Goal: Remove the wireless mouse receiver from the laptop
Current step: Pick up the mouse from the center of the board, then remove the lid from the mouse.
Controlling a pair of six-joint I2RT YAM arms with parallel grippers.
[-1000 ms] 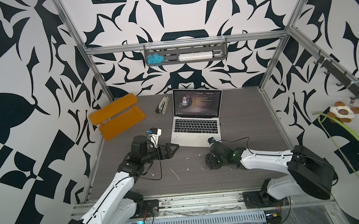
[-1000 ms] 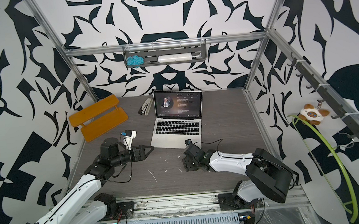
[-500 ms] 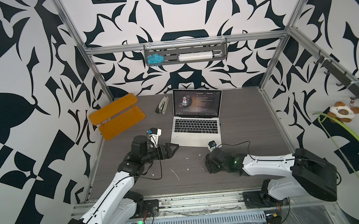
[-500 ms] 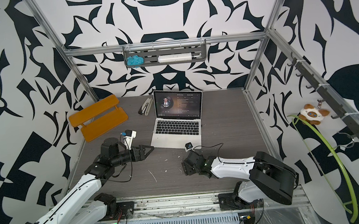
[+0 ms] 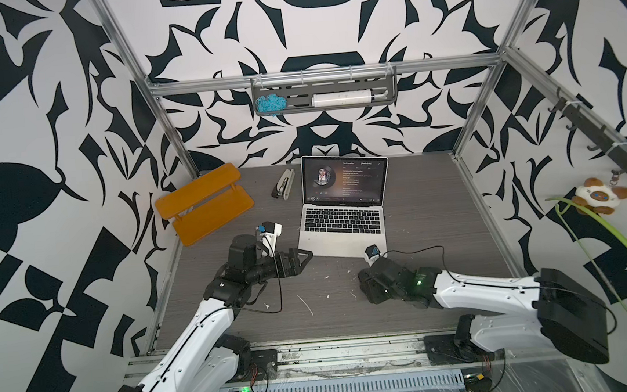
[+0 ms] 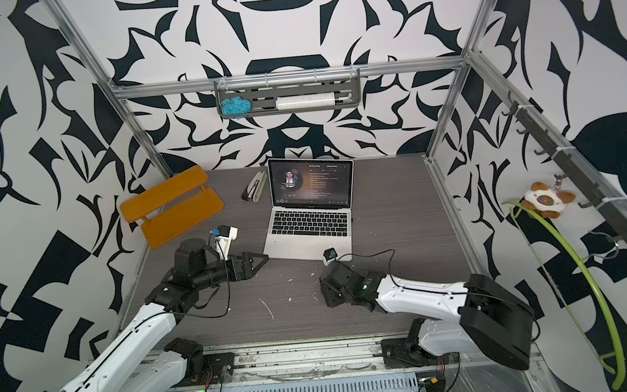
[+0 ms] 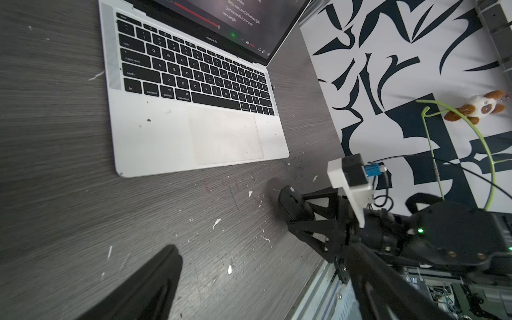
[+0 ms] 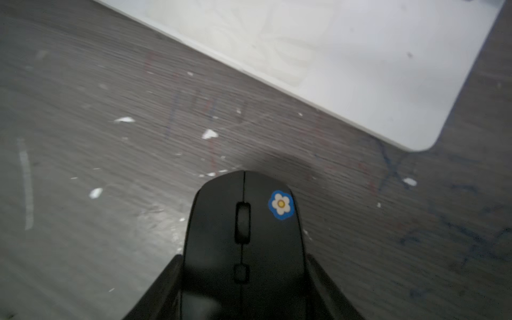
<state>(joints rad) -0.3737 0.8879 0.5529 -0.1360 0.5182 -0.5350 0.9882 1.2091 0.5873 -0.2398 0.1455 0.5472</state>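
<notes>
The silver laptop (image 5: 340,240) (image 6: 308,245) stands open at the table's middle, with its palm rest in the left wrist view (image 7: 155,138) and one front corner in the right wrist view (image 8: 360,55). A tiny dark nub on its right edge (image 6: 351,220) may be the wireless mouse receiver; it is too small to be sure. My right gripper (image 5: 368,284) (image 8: 243,277) sits just in front of the laptop's front right corner. It is shut on a black mouse (image 8: 243,221) (image 7: 291,202) with a flower sticker, one finger against each side. My left gripper (image 5: 303,257) (image 7: 263,282) hangs open and empty by the laptop's front left corner.
An orange rack (image 5: 205,205) leans at the back left. A stapler (image 5: 283,184) lies left of the screen. The metal front rail (image 5: 316,353) runs along the table's near edge. White flecks dot the grey tabletop.
My right gripper has shifted slightly towards the front edge, and its jaws have narrowed onto the mouse. The left arm has not moved.
</notes>
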